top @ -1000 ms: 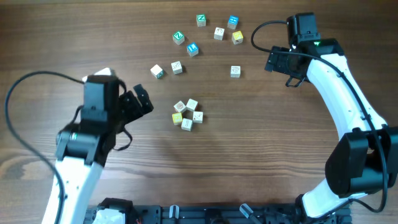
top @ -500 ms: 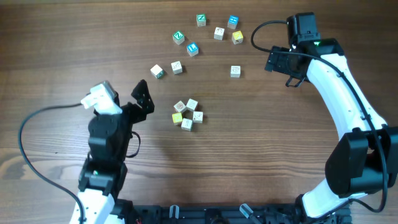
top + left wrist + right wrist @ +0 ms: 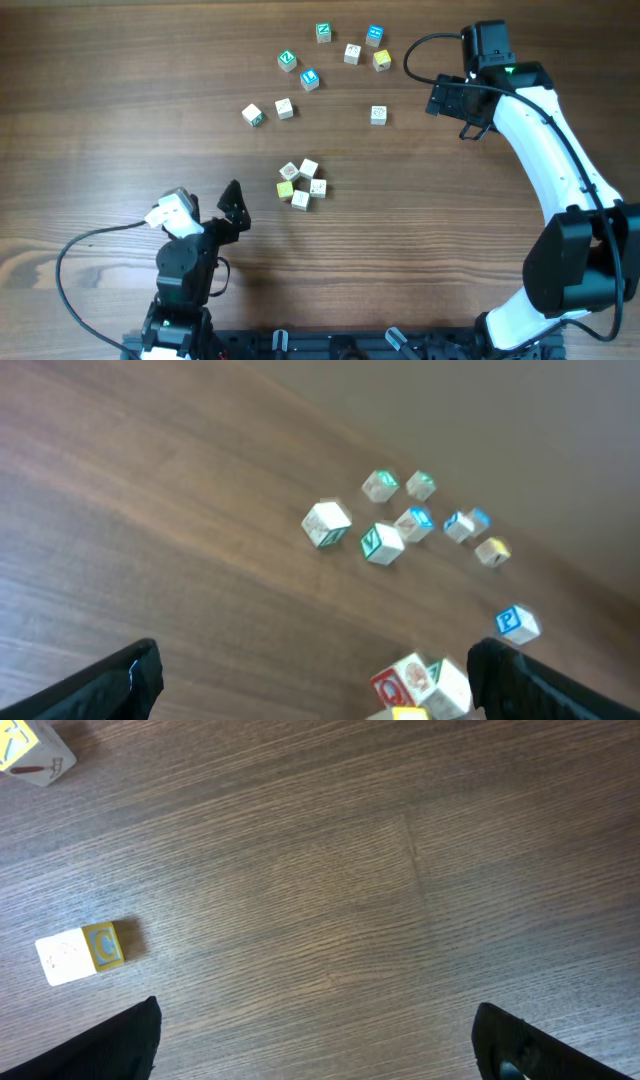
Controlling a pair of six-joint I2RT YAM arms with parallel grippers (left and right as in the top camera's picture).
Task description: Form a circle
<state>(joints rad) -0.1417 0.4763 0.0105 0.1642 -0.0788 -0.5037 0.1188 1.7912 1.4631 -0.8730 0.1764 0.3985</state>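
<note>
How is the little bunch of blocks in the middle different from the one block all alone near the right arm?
The circle is several cubes packed together; the lone cube stands apart from everything. The circle includes a yellow cube; the lone cube is pale. Both are small letter cubes on the table.

The circle [image 3: 301, 185] of 5 cubes sits mid-frame on the table [image 3: 100, 80]. 9 loose cubes [image 3: 309, 78] spread above it. The left gripper [image 3: 236, 208] lies lower left of it, the right gripper [image 3: 448, 108] upper right.
</note>
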